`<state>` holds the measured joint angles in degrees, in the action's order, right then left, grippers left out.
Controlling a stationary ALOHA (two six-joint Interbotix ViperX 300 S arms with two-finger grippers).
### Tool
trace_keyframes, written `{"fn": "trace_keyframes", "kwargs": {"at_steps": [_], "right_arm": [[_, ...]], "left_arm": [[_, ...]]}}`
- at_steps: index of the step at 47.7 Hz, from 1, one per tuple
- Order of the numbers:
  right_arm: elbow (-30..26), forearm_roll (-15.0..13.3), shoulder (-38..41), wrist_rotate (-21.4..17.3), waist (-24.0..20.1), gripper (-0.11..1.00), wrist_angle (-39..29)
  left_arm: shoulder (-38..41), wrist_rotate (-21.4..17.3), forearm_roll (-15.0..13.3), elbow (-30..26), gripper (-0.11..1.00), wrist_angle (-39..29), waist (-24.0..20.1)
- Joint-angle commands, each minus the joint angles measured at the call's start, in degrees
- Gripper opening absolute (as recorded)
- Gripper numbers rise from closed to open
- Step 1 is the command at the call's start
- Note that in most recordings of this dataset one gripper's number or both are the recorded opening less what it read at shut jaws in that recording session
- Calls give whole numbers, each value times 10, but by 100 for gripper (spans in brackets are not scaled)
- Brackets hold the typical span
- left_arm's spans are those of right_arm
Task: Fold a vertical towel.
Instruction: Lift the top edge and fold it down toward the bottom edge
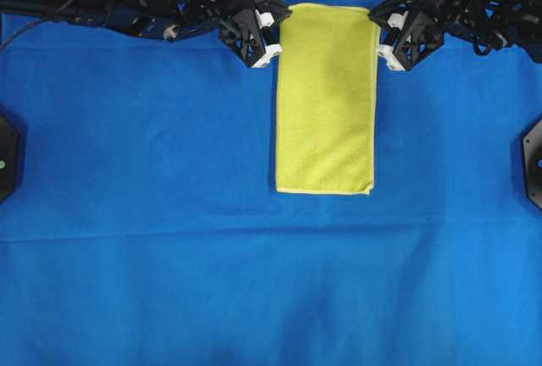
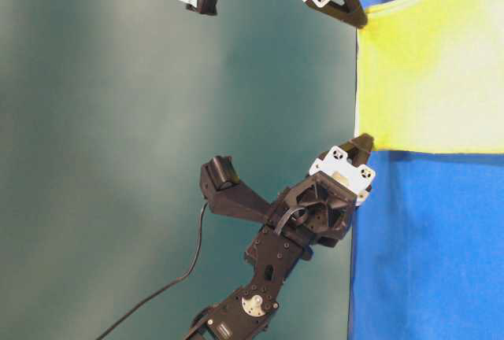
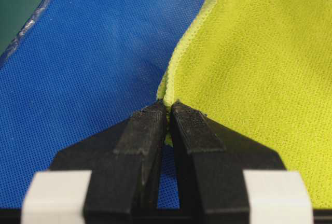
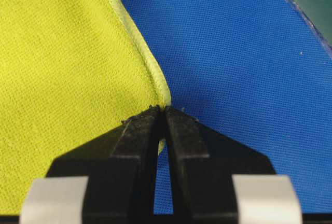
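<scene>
Overhead view, towel [image 1: 326,99] on blue cloth [image 1: 152,256], left jaws and right jaws each pinching a top corner.

I see the towel [image 1: 326,99], a yellow-green microfibre rectangle with a thin paler hem, lying lengthwise near-to-far on the blue cloth [image 1: 152,239], slightly right of centre. Its near end lies flat with square corners. Its far end is lifted off the surface and stretched taut between its two far corners, the fabric sloping upward there.
</scene>
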<state>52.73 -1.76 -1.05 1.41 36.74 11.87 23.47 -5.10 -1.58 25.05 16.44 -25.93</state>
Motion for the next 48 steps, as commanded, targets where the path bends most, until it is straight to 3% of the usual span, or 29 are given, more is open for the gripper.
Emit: {"fn": "trace_keyframes", "kwargs": {"at_steps": [1,13,26,38,48], "right_arm": [[-11,-1,-12,3,4,5,5],[-17,-1,-50,10,4,5,-13],[-10,-1,-142,9,-11,5,-73],[22,3,-222,0,-72,5,-114],[52,33,-261,-5,-140,5,-163]], "left_arm": [[-23,-1,-1,-5,3,4,-1],[-64,-2,-1,5,3,3,16],[-141,-4,0,40,3,-4,27],[-185,-4,-1,77,3,-6,62],[-192,-4,-1,102,3,-10,111]]}}
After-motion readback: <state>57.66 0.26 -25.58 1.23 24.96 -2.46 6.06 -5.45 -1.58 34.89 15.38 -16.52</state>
